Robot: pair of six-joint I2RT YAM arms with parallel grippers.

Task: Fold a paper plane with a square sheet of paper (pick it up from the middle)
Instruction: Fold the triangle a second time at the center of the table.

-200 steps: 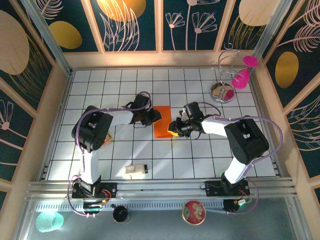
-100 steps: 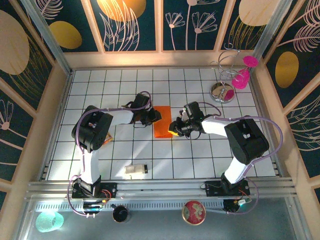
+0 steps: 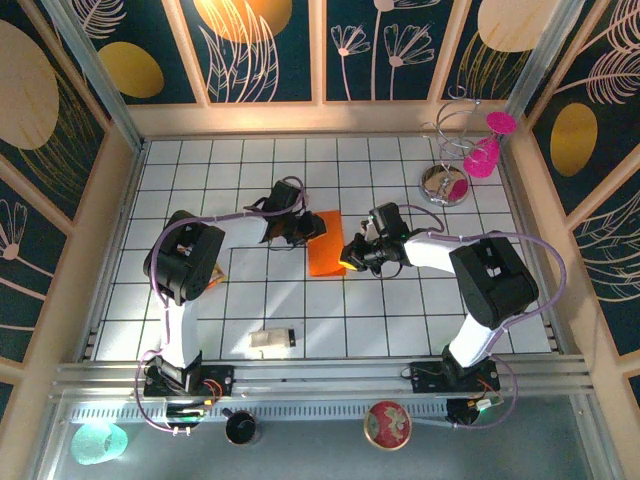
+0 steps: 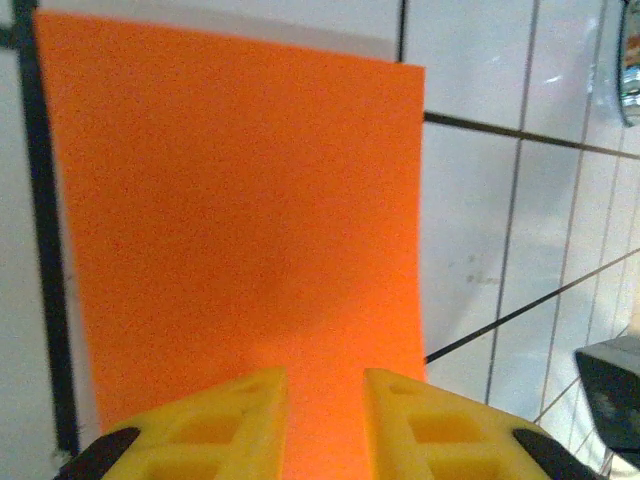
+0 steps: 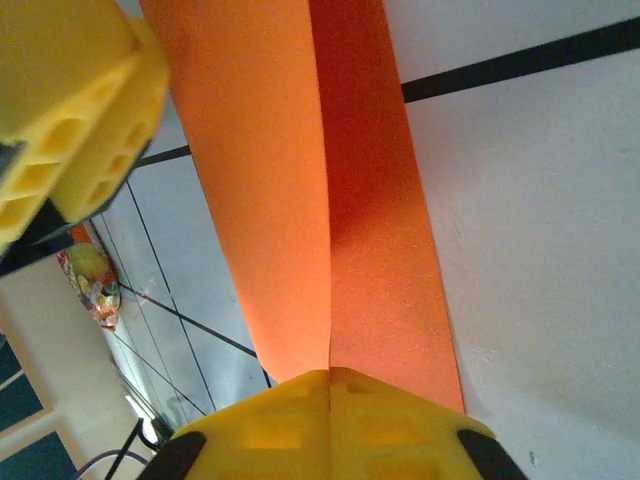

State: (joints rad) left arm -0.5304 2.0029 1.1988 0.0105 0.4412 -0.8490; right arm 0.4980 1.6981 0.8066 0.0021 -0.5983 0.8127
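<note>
The square sheet of paper (image 3: 323, 245) is bright orange and lies mid-table as a creased upright rectangle. My left gripper (image 3: 312, 231) hovers just over its left edge. In the left wrist view the paper (image 4: 240, 200) spreads flat under my left gripper (image 4: 325, 385), whose yellow fingers stand a little apart with paper showing in the gap. My right gripper (image 3: 347, 257) is at the paper's lower right edge. In the right wrist view my right gripper (image 5: 330, 378) has its jaws pressed together on the paper (image 5: 290, 180), where a raised flap and the lower layer meet.
A small crinkled wrapper (image 3: 217, 277) lies by the left arm, and a beige block (image 3: 272, 340) sits near the front. A chrome stand with pink pieces (image 3: 452, 165) stands at the back right. Wooden walls ring the tiled table (image 3: 400, 320).
My right gripper has closed on the paper's lower right edge. The left gripper has shifted a little toward the back over the paper.
</note>
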